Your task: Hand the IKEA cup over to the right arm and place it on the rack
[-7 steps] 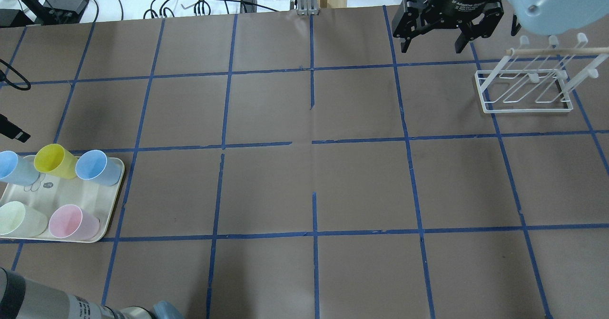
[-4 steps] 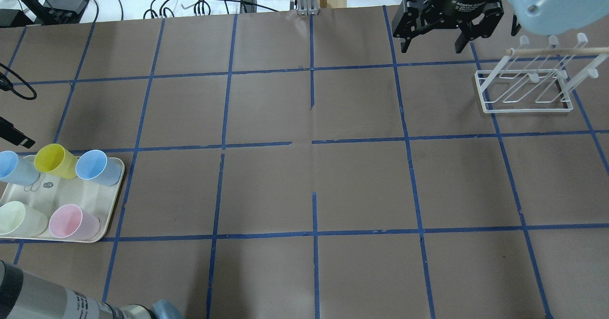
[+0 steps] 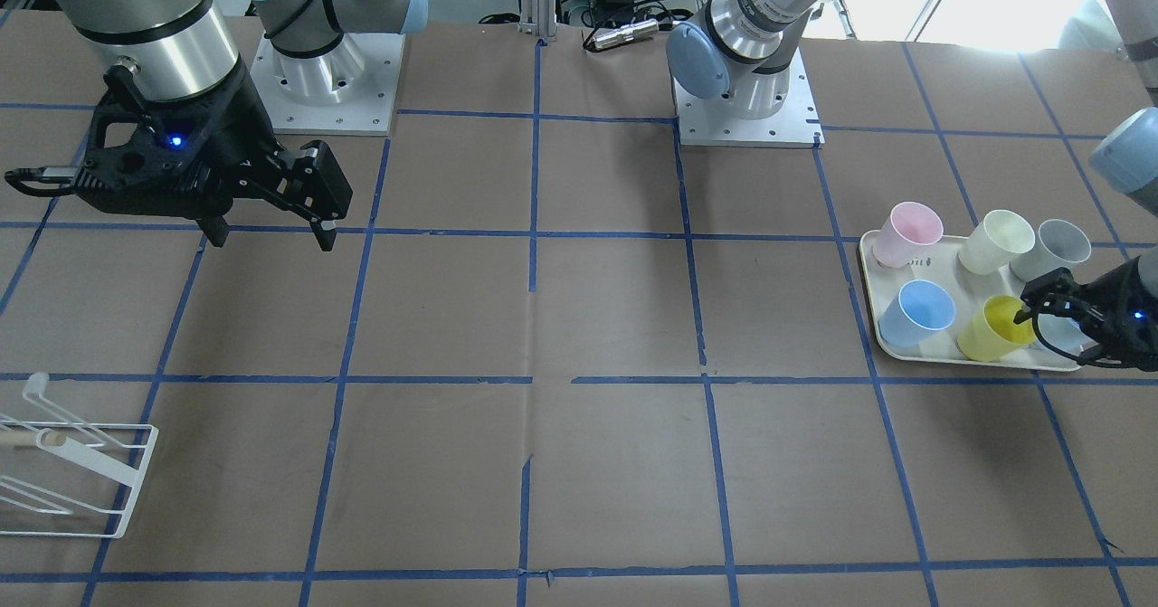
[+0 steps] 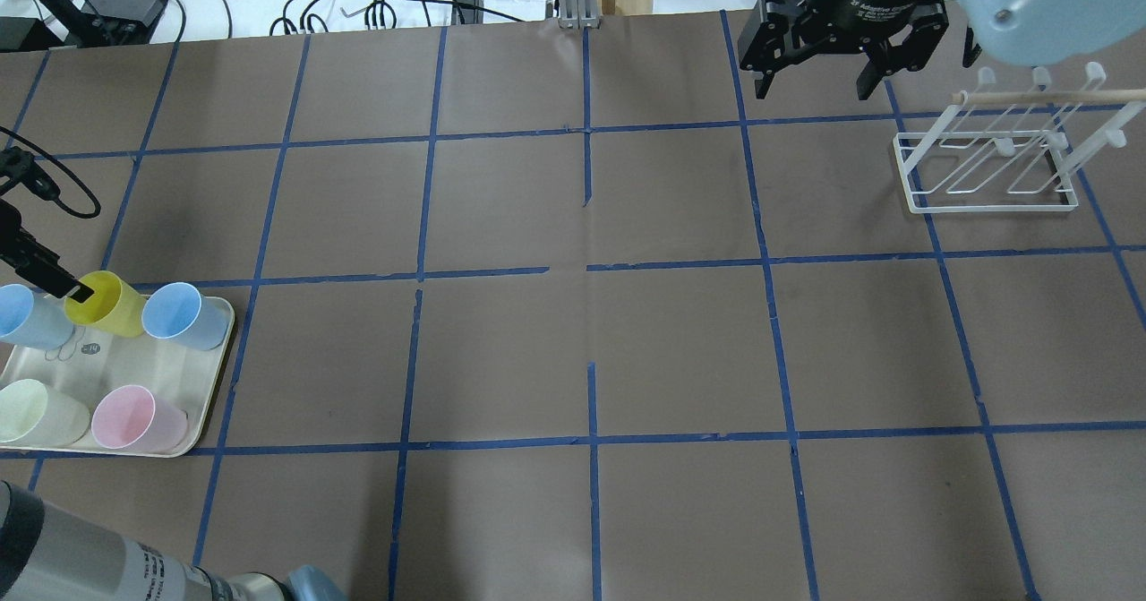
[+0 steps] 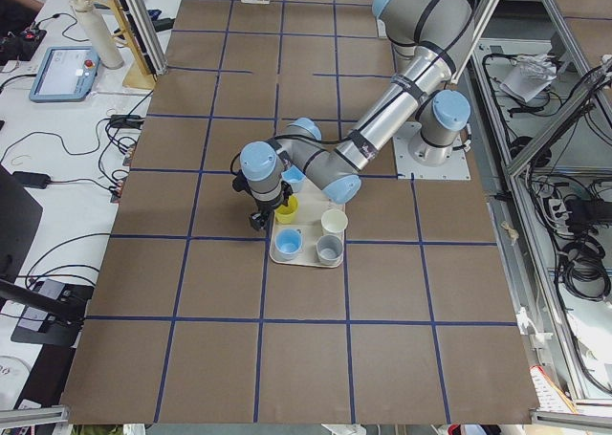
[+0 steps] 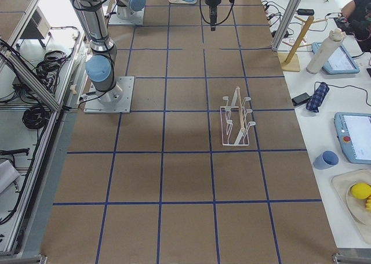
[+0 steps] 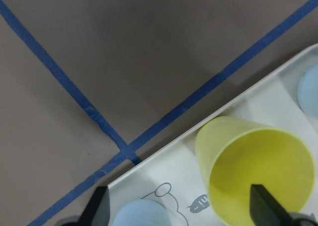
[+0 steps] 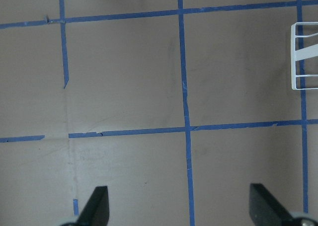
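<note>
Left hand (image 7: 181, 205) moved over IKEA cup (image 4: 106, 304) rim, spread, mostly cut off overhead; right hand (image 4: 813, 89) spread.

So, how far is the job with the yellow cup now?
Nothing is finished yet: the yellow cup stands on the tray. In hand: the left end effector is open at its rim, one finger over the cup's mouth, not closed. Remaining: grasp, lift, pass to the right end effector, which hangs open and empty near the bare rack, then place the cup there.
</note>
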{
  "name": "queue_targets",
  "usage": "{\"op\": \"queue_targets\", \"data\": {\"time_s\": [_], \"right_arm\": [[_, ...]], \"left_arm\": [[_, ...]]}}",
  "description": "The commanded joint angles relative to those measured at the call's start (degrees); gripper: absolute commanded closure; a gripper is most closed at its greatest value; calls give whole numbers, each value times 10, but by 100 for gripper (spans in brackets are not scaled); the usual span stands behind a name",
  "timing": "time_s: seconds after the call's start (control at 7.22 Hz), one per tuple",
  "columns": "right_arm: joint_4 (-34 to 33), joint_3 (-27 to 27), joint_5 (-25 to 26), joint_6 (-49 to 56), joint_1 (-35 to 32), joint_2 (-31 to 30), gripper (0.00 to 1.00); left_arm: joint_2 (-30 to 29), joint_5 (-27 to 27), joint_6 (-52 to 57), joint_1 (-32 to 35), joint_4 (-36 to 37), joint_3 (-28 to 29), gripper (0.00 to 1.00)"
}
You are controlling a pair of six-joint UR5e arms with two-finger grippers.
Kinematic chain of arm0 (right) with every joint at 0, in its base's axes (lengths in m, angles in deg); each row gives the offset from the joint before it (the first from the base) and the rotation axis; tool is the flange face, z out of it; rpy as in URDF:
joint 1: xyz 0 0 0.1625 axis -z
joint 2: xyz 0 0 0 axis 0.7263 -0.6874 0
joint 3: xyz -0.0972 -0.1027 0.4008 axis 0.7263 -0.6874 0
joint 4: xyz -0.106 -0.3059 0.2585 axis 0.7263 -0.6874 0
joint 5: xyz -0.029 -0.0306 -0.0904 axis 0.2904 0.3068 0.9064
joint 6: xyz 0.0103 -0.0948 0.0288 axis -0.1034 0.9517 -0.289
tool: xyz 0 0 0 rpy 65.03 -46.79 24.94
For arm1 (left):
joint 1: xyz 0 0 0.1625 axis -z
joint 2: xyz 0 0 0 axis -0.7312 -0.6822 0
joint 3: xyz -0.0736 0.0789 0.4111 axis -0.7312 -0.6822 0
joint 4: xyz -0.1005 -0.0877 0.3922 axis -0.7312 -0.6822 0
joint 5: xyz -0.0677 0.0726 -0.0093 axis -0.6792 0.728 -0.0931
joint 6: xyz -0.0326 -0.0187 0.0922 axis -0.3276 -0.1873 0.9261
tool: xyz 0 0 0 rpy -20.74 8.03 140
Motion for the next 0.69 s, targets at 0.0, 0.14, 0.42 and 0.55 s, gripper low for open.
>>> {"op": "queue_targets", "data": {"time_s": [0.0, 0.14, 0.42, 0.55], "right_arm": [[0, 0, 0, 0, 0, 0, 0], [1, 0, 0, 0, 0, 0, 0], [0, -1, 0, 0, 1, 0, 0], [0, -1, 0, 0, 1, 0, 0]], "left_arm": [[-3, 2, -24, 0, 8, -7, 24], [2, 2, -24, 2, 5, -8, 36], [5, 2, -42, 3, -20, -8, 80], [14, -3, -72, 6, -63, -7, 95]]}}
